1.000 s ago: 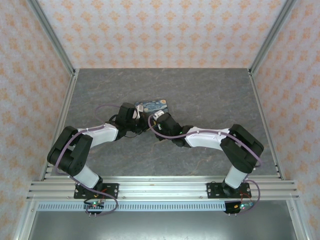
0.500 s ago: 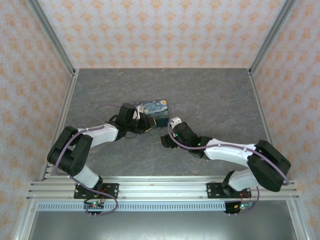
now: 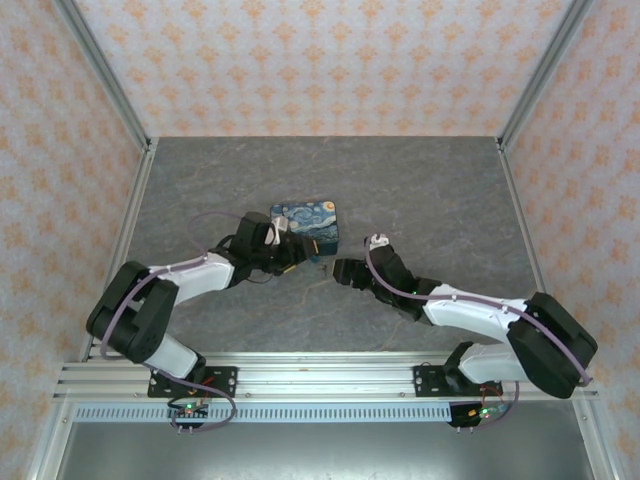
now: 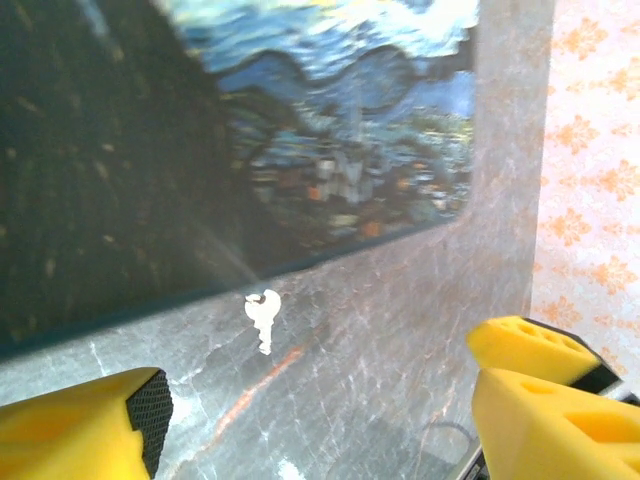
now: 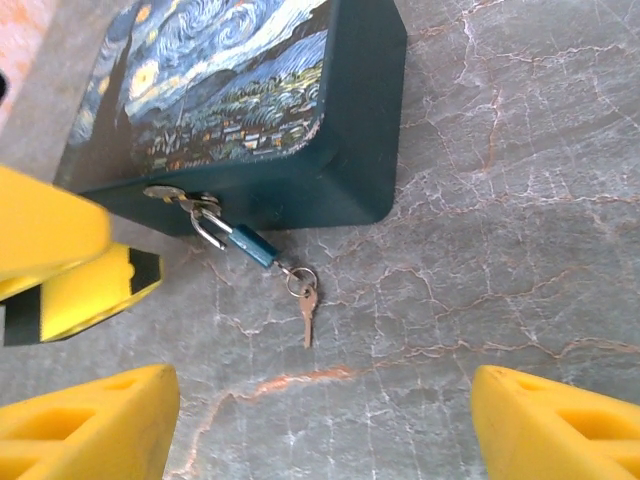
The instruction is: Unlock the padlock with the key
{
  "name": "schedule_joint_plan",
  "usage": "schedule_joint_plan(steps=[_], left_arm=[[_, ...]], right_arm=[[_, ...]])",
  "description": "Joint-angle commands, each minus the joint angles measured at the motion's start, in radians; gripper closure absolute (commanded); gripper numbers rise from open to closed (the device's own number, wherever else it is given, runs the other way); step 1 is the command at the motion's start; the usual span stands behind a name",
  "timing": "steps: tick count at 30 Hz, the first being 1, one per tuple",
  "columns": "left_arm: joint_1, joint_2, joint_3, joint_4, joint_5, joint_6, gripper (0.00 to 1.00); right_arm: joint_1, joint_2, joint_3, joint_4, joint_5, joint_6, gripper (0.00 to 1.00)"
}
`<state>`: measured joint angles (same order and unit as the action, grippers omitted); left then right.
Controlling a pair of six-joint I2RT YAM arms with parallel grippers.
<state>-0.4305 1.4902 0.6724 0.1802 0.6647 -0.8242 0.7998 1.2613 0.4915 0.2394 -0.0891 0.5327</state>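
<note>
A box printed with a swirling blue-and-yellow night sky has dark teal sides. From the hasp on its front hangs the padlock, a small teal-blue body with a metal shackle. A ring under it carries the key, which lies flat on the table. The same key looks washed-out white in the left wrist view, just below the box. My left gripper is open beside the box. My right gripper is open too, a short way back from the key. Neither holds anything.
The table is grey marbled stone with aluminium posts at its corners and patterned walls around it. One yellow finger of the left gripper sits close to the padlock's left side. Both arms reach in from the near rail.
Both grippers have opened. The right arm has pulled back from the box toward the right and near side. The left gripper has stayed by the box's front-left corner.
</note>
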Motion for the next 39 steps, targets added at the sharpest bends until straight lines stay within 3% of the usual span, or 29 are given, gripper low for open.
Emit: schedule_joint_plan(steps=[1,8,20,39], left_arm=[[-0.003,-0.103,0.016,-0.095,-0.068,0.074,0.16],[0.001,-0.215,0.093,-0.311,-0.221,0.184,0.0],[0.082,-0.133,0.267,-0.57,-0.454,0.272,0.0],[0.095,-0.043,0.227,-0.51,-0.446,0.221,0.0]], right_arm=[[-0.008,0.025,-0.014,0.117,-0.055,0.101,0.24],[-0.008,0.141,0.026,0.262,-0.153,0.198,0.24],[-0.01,0.319,0.132,0.384,-0.232,0.287,0.24],[-0.094,0.468,0.3,0.344,-0.282,0.269,0.26]])
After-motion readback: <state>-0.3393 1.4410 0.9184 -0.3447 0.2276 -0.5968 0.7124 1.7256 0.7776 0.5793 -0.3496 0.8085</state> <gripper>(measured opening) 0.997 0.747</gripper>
